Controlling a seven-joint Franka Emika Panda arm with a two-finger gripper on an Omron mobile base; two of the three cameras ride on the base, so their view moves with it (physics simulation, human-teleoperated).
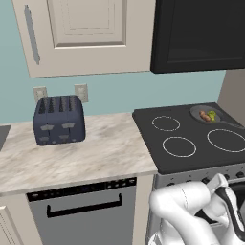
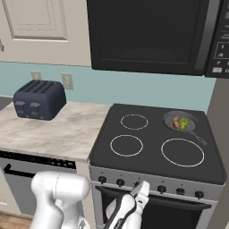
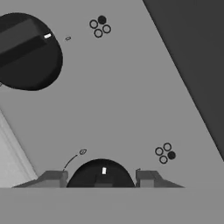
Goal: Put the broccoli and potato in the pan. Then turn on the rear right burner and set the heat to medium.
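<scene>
Stove (image 2: 152, 147): black glass top with four burner rings, knob row along the front panel.
Pan (image 2: 180, 121): sits on the rear right burner, handle pointing toward the front right.
Potato (image 2: 176, 121): lies inside the pan.
Broccoli (image 2: 184, 124): in the pan, touching the potato.
End effector (image 3: 103, 178): fingers partly spread, one each side of a dark knob (image 3: 101, 174).
Step in hand: loading appears done; burner control under way.
Next move: judged to need a measured twist to medium heat.
</scene>
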